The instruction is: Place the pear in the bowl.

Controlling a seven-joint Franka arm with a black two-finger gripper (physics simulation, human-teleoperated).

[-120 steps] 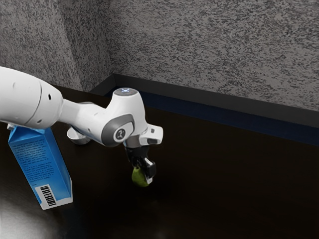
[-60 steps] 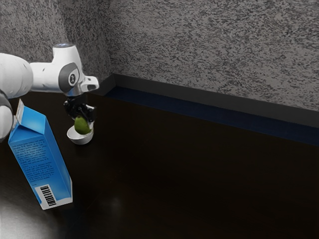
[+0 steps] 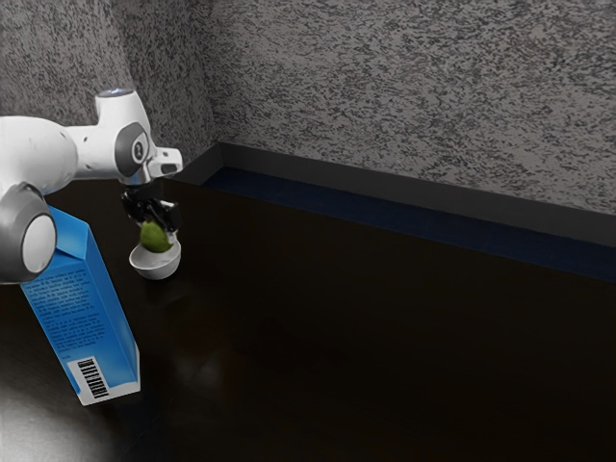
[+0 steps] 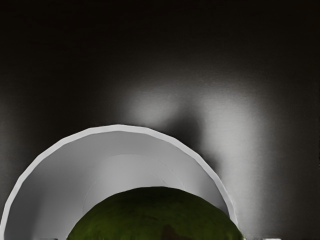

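Right of the carton (image 3: 82,318) in the exterior view, the pear (image 3: 154,239) hangs pinched in the gripper (image 3: 158,232), just below the hand and over the bowl's (image 3: 155,270) opening, so mostly lowering seems needed.

Exterior view: camera set back at the arm's (image 3: 34,149) side, angled down across the tabletop (image 3: 385,346) toward the wall (image 3: 404,87); arm enters from nine o'clock. Wrist view: camera on the hand (image 3: 159,231), close above the bowl (image 3: 157,268), facing down. Shared coverage: bowl, pear (image 3: 154,240), adjacent tabletop.
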